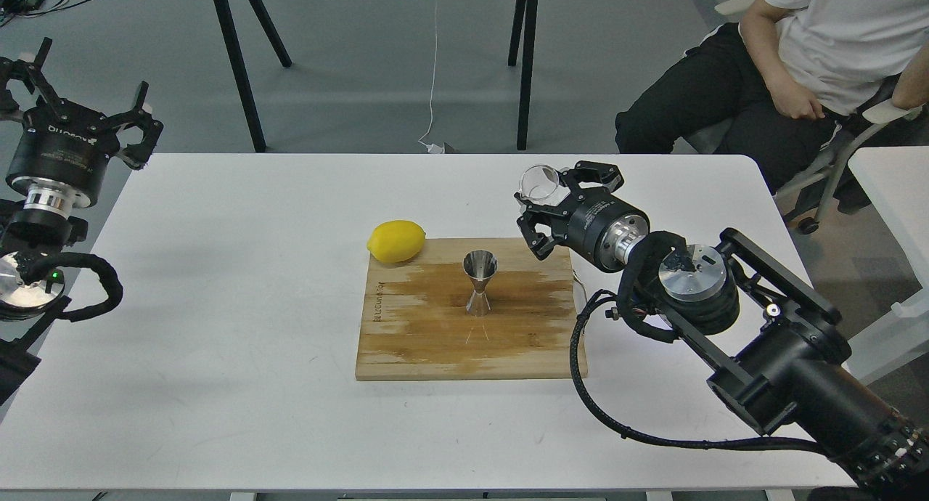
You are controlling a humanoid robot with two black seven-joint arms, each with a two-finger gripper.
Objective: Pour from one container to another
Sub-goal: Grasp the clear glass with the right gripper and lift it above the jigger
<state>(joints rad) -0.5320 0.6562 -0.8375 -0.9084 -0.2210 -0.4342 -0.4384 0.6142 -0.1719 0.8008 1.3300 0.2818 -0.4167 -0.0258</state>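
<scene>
Gripping the small clear glass cup (538, 184) right of centre, right end effector (555, 196) carries it toward the shiny steel hourglass jigger (480, 283), upright mid-frame on wooden board (414, 341), probably for pouring. Left end effector (87, 105), upper left, splayed, empty.

I saw a clear glass cup (538, 183), a shiny polished steel jigger (480, 283), a worn, streaky wooden board (468, 316), a smooth waxy lemon (396, 240) and a matt white table (218, 305).
</scene>
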